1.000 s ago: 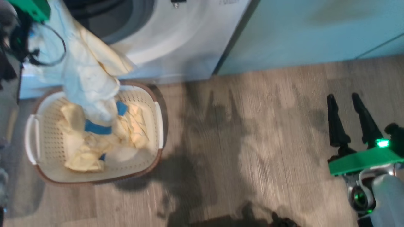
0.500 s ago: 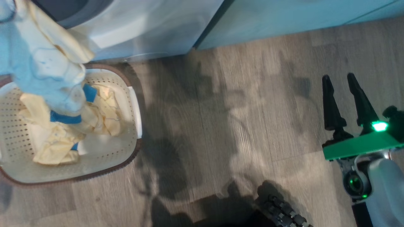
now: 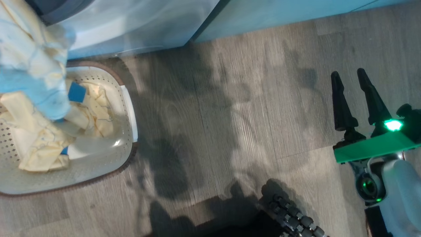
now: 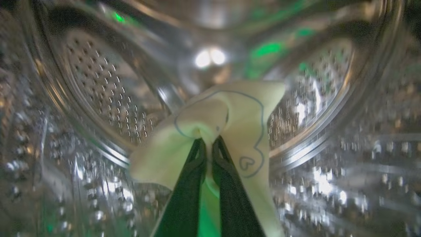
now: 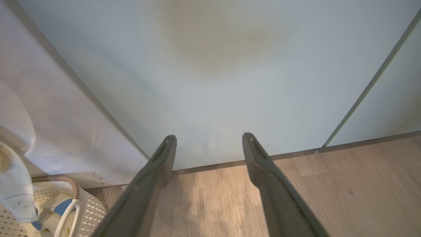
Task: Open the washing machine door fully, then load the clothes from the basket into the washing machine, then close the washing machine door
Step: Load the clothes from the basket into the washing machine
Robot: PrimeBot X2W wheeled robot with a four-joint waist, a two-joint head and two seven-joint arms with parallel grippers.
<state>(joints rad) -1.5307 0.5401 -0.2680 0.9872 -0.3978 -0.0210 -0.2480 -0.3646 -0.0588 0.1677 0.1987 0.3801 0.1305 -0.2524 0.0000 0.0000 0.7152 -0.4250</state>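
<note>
The left jaws are clenching a pale yellow garment (image 4: 236, 108) inside the steel drum (image 4: 108, 89) of the washing machine (image 3: 138, 19). The right jaws are hanging released above the wooden floor (image 3: 230, 115), well apart from the basket (image 3: 130, 102), where more clothes (image 3: 33, 148) are lying.

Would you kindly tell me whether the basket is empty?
No, pale yellow clothes lie inside the basket.
</note>
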